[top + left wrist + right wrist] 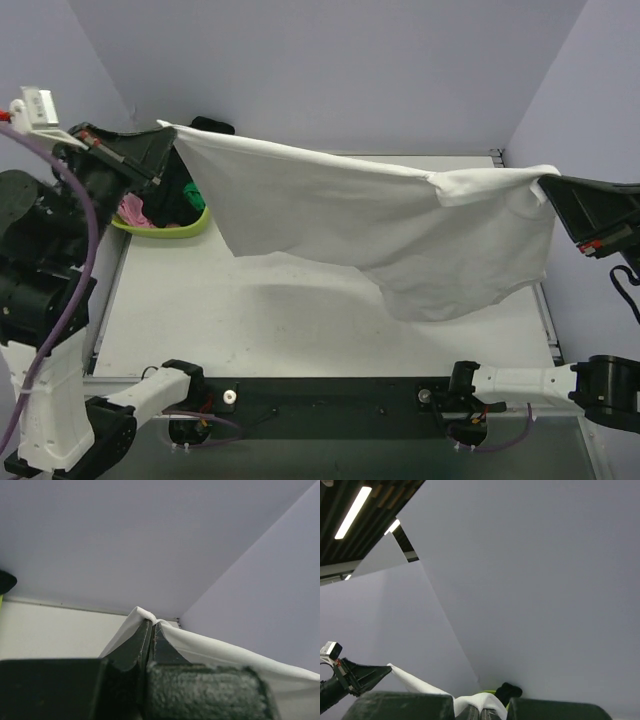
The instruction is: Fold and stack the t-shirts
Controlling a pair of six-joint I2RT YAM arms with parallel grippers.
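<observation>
A large plain white short-sleeved t-shirt (380, 220) hangs stretched in the air above a pale grey flat table (250, 300). It is held up by two black robot grippers, one at each end of its top edge.

The left gripper (167, 140) is above the table's far left corner. Its wrist camera shows its two dark fingers pressed together on a small fold of the white cloth (225, 652), so the jaws are clamped on the shirt.

The right gripper (547, 183) is above the table's right edge, pinching the shirt's other upper corner. In its own wrist view the fingers (492, 715) sit close together at the bottom of the picture, with white cloth (420, 684) bunched between them.

Between the two grips the top edge runs nearly taut, dipping slightly toward the right. The fabric drapes down from it, and its lowest part hangs over the right half of the table, casting a soft shadow on the tabletop. Whether the hem touches the table cannot be told.

A lime green plastic basket (170, 228) sits on the table's far left corner, partly hidden behind the shirt and the left gripper. Inside it are a crumpled pink garment (133, 210) and a dark garment (178, 190).
</observation>
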